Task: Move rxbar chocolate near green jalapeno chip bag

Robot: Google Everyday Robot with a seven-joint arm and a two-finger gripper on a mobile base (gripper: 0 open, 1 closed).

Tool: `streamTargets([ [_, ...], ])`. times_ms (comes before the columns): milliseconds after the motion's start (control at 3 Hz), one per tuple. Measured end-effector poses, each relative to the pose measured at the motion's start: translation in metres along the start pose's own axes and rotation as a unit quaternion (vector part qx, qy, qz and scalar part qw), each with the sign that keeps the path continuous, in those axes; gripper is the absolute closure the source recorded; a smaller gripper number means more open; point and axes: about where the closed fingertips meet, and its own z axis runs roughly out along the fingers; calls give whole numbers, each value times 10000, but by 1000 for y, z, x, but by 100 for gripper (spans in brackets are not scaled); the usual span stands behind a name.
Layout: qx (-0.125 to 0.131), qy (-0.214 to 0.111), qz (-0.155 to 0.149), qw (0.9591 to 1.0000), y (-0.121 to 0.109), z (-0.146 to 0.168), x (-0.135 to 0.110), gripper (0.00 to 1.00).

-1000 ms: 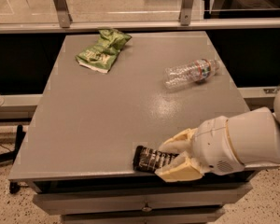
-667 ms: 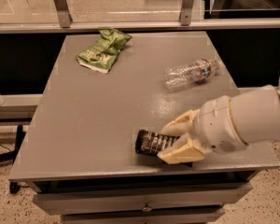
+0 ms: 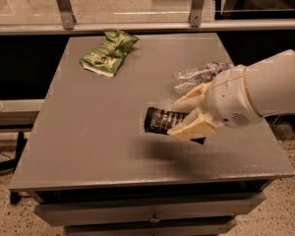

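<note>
Closest to me is the front edge of the grey desk (image 3: pixel 88 146), with a drawer (image 3: pixel 147 213) under it. The near strip of the desk and its left half, except for the green bag at the back, are bare. A little right of the middle hangs the gripper (image 3: pixel 176 118). Its two cream fingers (image 3: pixel 194 129) are closed onto the right end of the rxbar chocolate (image 3: pixel 157 119). The bar points to the left, and its shadow falls on the desk below it. The black wrapper has rows of white letters, too small for me to read. Just behind the gripper lies a clear plastic bottle (image 3: pixel 199 76) on its side, its label unreadable. Far away at the back left, near the rear edge, rests the green jalapeno chip bag (image 3: pixel 108 58), well apart from the bar, and I cannot read its white lettering.
</note>
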Motion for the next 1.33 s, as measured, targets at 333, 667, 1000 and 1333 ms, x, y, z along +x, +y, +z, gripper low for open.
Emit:
streamTargets([
  [333, 70, -51, -83, 9999, -6, -3, -3, 100],
  [667, 237, -207, -302, 9990, -40, 9, -11, 100],
  [1000, 514, -361, -510, 9967, -103, 33, -21, 100],
  [1333, 718, -454, -708, 9939, -169, 59, -34, 100],
])
